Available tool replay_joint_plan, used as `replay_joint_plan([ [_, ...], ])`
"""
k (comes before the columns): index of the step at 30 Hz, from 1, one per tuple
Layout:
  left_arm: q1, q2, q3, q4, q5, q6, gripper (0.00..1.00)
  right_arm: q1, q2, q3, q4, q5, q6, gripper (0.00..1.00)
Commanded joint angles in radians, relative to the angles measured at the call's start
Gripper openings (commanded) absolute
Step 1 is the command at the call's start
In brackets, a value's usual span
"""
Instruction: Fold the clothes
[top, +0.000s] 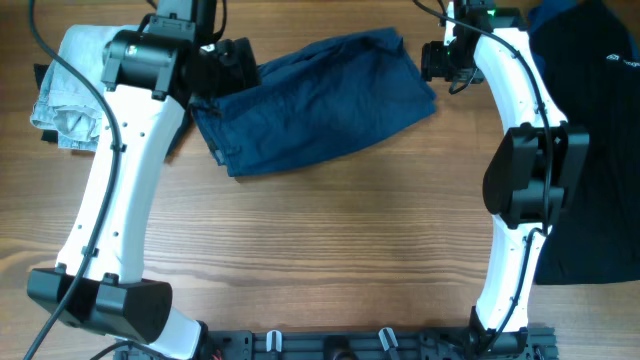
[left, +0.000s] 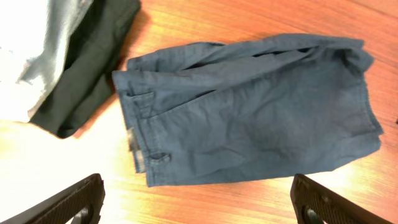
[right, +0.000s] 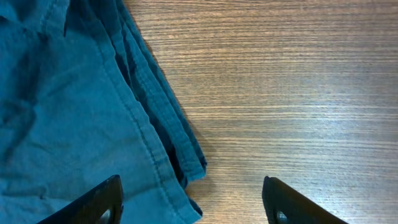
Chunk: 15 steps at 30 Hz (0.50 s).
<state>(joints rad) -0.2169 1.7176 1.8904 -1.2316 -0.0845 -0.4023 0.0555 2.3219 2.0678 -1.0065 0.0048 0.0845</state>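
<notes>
L arm (top: 110, 200) reaches from 7 to 11 o'clock of the table (top: 330, 250), and R arm (top: 525, 180) from 5 to 1 o'clock, w/ elbow bent. L gripper (left: 198, 202) hangs over the waist end of the navy shorts (top: 320, 100) and R gripper (right: 193, 205) over their opposite edge, both w/ fingers wide apart, holding nothing. Shorts lie at 12 o'clock.

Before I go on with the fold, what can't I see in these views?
Overhead: the left arm covers a waistband corner of the shorts.
Right wrist: only one shorts edge shows; the rest is cut off left and bottom.
Overhead: the black garment is cut off by the right edge and partly behind the right arm.
Any view: layers underneath the shorts.
</notes>
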Motion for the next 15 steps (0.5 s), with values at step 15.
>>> replay_joint_plan([
  [15,0.026,-0.003,0.013,-0.004,-0.018,0.005,0.93,0.040,0.166,-0.001,0.072,-0.028,-0.029,0.35],
])
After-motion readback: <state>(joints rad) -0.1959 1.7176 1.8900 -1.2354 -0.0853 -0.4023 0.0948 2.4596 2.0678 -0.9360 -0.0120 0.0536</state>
